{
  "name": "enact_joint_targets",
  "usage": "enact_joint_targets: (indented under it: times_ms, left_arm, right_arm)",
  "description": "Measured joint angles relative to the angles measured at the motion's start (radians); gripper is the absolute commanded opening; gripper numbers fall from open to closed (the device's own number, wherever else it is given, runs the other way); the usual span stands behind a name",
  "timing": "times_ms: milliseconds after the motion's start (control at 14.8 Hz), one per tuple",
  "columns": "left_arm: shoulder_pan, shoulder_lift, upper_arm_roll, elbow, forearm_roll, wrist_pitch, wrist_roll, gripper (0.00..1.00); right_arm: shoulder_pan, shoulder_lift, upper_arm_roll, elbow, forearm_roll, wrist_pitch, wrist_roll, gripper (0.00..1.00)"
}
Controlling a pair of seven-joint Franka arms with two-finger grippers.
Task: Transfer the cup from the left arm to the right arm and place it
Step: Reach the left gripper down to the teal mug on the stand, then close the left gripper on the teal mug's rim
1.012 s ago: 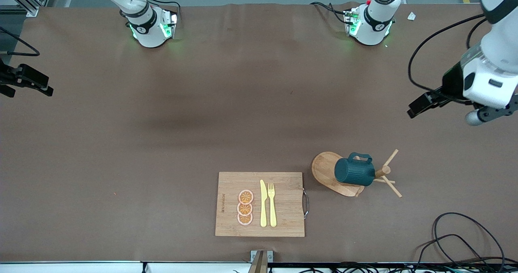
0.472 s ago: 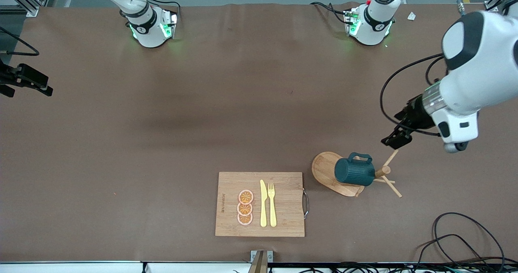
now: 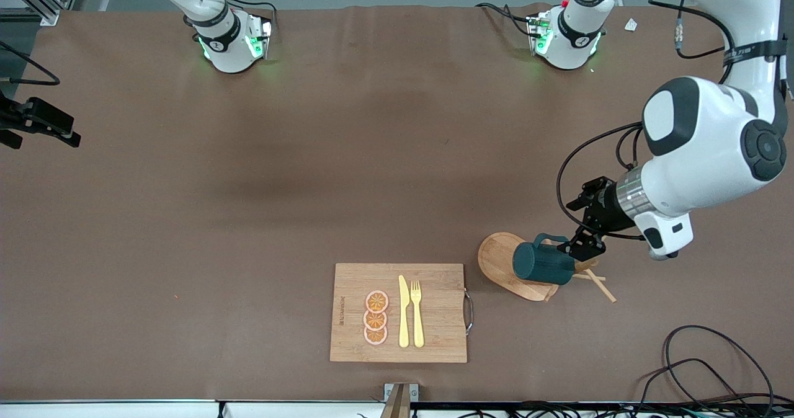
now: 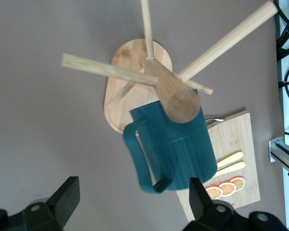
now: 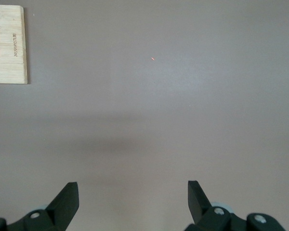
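Front view shows the task barely begun: on the counter (image 3: 186, 219), the wooden cutting board (image 3: 434, 319) lies bare at its handle end, and just beside it the cup (image 3: 543, 264) hangs on the mug tree (image 3: 502, 260), ungrasped. Left gripper (image 3: 588, 244) hovers at the cup, jaws apart, not yet around the handle. Right gripper (image 5: 133, 202) waits at the counter's edge, well apart from the board, jaws apart. The tree's pegs (image 4: 106, 70) crowd the grasp.
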Motion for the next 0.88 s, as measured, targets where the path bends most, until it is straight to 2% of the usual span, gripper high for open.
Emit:
enact_joint_targets:
  times_ms: [877]
  left_arm:
    - [-0.015,0.106,-0.005,0.001,-0.031,0.142,-0.007,1.0]
  right_arm:
    - [0.0,0.0,0.0,0.0,0.0,0.0,0.0,1.0]
